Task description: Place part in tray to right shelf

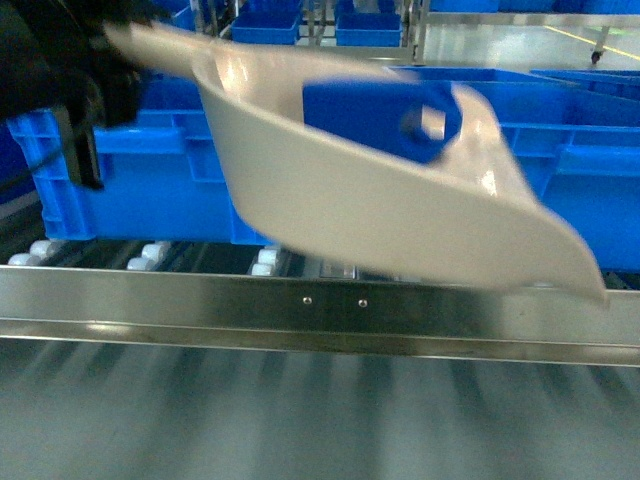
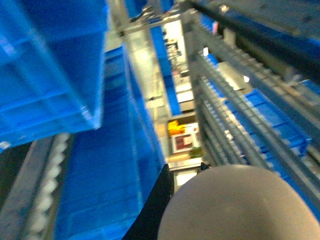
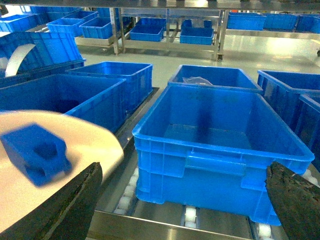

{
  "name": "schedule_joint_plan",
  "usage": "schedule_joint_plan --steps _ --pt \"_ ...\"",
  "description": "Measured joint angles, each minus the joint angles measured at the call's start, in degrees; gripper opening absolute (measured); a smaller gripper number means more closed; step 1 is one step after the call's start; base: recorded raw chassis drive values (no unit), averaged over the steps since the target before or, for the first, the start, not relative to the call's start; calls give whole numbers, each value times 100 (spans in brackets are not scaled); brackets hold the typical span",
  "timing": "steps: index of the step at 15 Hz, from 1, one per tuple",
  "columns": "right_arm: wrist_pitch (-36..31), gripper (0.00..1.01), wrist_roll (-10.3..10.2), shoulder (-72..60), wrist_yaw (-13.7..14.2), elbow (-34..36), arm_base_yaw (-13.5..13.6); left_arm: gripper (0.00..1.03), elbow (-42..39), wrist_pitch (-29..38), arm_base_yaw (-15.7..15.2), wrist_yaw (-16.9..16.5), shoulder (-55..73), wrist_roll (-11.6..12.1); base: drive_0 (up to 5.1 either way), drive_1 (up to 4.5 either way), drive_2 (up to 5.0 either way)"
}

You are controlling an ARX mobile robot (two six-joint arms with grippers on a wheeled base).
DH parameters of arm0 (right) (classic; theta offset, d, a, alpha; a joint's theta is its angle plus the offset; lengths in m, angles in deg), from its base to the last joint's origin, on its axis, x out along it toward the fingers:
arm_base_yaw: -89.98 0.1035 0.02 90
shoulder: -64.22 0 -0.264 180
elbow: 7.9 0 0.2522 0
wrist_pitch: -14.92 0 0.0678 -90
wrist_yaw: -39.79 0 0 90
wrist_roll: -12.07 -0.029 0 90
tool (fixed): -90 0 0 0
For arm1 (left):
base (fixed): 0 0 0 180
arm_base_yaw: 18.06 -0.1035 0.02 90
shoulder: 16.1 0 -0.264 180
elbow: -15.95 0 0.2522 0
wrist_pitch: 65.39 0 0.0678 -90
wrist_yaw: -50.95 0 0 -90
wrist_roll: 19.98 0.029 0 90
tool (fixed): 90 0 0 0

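In the head view the cream tray [image 1: 400, 220] hangs tilted above the shelf's front rail, its lip pointing down to the right. The blue part [image 1: 385, 118] lies inside it against the back wall. At the upper left, my left gripper [image 1: 115, 60] is shut on the tray's handle. The left wrist view shows that handle [image 2: 240, 205] close up, with a black finger [image 2: 157, 205] beside it. My right gripper [image 3: 183, 172] is open and holds nothing. It faces a blue crate [image 3: 220, 130], and the tray [image 3: 95, 145] and part [image 3: 37, 152] show at its left.
Large blue crates [image 1: 150, 170] [image 1: 560, 150] sit on white rollers [image 1: 150, 255] behind the steel front rail [image 1: 320, 305]. More blue crates [image 3: 112, 82] stand beyond, with smaller bins on racks [image 3: 197, 32] in the background. The images are motion-blurred.
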Motion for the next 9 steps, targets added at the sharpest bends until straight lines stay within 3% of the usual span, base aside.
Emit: schedule_joint_plan --steps 3,5,7,9 --pt "4 98 0 0 0 0 0 12 2 -96 -111 37 -238 -17 0 0 0" --pt "4 98 -2 0 0 0 0 12 61 -767 -319 306 -295 -20 0 0 0" --pt "2 98 0 0 0 0 0 12 645 -1480 -728 730 -393 26 0 0 0" --pt "2 98 0 0 0 0 0 12 1392 -1749 -1167 988 -337 166 0 0 0"
